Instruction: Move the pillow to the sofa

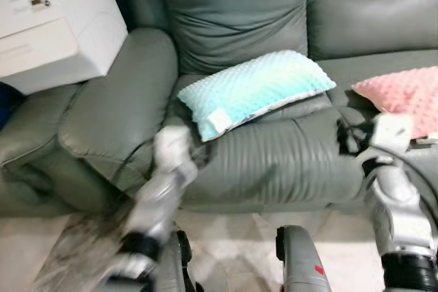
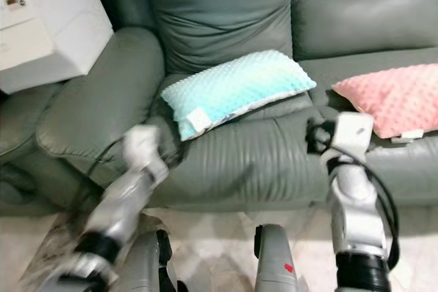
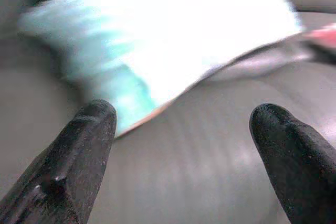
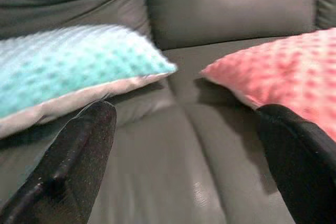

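Reaching arms flank teal pillow (image 1: 254,90) on sofa (image 1: 274,162), pincers agape.

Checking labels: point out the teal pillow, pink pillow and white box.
teal pillow (image 1: 256,90), left eye view, middle of its top face.
pink pillow (image 2: 393,97), right eye view, middle of its top.
white box (image 1: 51,22), left eye view, its top face.

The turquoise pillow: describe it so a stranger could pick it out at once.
Start at the grey leather sofa. On the seat cushion beside its broad left armrest lies the dimpled, rectangular turquoise pillow, a white tag at its near corner. Its neighbour, the pink dimpled pillow, lies on the next seat over.
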Controlling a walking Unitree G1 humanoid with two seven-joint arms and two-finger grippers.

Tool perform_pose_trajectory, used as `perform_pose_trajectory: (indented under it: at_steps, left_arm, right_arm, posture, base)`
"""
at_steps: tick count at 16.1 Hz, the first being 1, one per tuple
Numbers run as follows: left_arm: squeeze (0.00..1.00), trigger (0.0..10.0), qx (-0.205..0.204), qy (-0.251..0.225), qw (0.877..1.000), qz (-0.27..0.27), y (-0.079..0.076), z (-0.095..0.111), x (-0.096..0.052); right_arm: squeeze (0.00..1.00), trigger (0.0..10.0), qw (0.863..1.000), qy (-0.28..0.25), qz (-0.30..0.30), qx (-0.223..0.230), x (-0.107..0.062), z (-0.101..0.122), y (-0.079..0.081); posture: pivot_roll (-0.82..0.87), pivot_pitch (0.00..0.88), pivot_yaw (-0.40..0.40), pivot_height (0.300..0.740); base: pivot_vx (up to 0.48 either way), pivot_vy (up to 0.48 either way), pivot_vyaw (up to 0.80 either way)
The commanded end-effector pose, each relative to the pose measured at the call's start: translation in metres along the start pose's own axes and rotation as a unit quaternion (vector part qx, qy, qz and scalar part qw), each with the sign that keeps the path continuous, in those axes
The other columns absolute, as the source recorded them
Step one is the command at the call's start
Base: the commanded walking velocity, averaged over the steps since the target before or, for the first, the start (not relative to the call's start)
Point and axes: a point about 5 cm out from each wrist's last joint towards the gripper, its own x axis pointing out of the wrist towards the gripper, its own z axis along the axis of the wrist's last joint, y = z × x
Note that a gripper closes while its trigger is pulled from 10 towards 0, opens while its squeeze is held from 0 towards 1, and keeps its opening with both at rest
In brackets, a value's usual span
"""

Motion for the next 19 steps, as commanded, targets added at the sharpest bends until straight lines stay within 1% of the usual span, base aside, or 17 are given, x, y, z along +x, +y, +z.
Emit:
perform_pose_trajectory:
  at_steps: [1,2,3,5,7,9,10,12,16,18,19]
  left_arm:
    - [0.0,10.0,-0.003,0.023,1.0,0.006,0.006,-0.01,-0.002]
    - [0.0,10.0,-0.005,0.022,1.0,0.004,0.004,-0.008,-0.001]
    - [0.0,10.0,-0.013,0.019,1.0,-0.006,-0.004,-0.003,0.007]
    - [0.0,10.0,-0.006,0.019,1.0,-0.018,-0.014,0.004,0.018]
    - [0.0,10.0,0.011,0.007,1.0,0.007,-0.011,0.01,0.022]
    - [0.0,10.0,0.034,-0.018,0.997,0.065,-0.001,0.021,0.024]
    - [0.0,10.0,0.037,-0.031,0.995,0.088,0.003,0.027,0.026]
    - [0.0,10.0,0.054,-0.052,0.988,0.135,0.012,0.042,0.029]
    - [0.0,10.0,0.055,-0.051,0.987,0.144,0.009,0.042,0.031]
    - [0.0,10.0,0.054,-0.035,0.988,0.142,0.003,0.033,0.032]
    - [0.0,10.0,0.043,-0.017,0.989,0.138,-0.001,0.022,0.031]
  right_arm:
    - [0.0,10.0,1.0,0.016,0.009,0.01,-0.007,-0.009,0.012]
    - [0.0,10.0,1.0,0.016,0.01,0.013,-0.008,-0.009,0.014]
    - [0.0,10.0,1.0,0.019,0.015,0.018,-0.008,-0.01,0.017]
    - [0.0,10.0,0.999,0.018,0.015,0.029,-0.007,-0.009,0.023]
    - [0.0,10.0,0.999,0.002,0.018,0.031,-0.009,0.001,0.029]
    - [0.0,10.0,0.999,-0.016,0.022,0.036,-0.014,0.011,0.036]
    - [0.0,10.0,0.999,-0.021,0.026,0.036,-0.017,0.013,0.04]
    - [0.0,10.0,0.999,-0.013,0.035,0.034,-0.027,0.008,0.046]
    - [0.0,10.0,0.999,-0.008,0.04,0.033,-0.032,0.008,0.047]
    - [0.0,10.0,0.999,-0.009,0.039,0.035,-0.034,0.011,0.046]
    - [0.0,10.0,0.999,-0.007,0.039,0.036,-0.036,0.012,0.046]
  posture:
    - [-0.18,0.207,0.185,0.581]
    - [-0.18,0.225,0.195,0.581]
    - [-0.17,0.241,0.202,0.581]
    - [-0.16,0.278,0.212,0.581]
    - [-0.16,0.297,0.224,0.581]
    - [-0.16,0.308,0.236,0.581]
    - [-0.17,0.315,0.239,0.581]
    - [-0.18,0.327,0.233,0.581]
    - [-0.19,0.34,0.227,0.581]
    - [-0.2,0.353,0.225,0.581]
    - [-0.2,0.356,0.224,0.581]
  base:
    - [0.0,0.0,0.0]
    - [0.0,0.0,0.0]
    - [0.0,0.0,0.0]
    - [0.0,0.0,0.0]
    - [0.0,0.0,0.0]
    - [0.0,0.0,0.0]
    - [0.0,0.0,0.0]
    - [0.0,0.0,0.0]
    - [0.0,0.0,0.0]
    - [0.0,0.0,0.0]
    - [0.0,0.0,0.0]
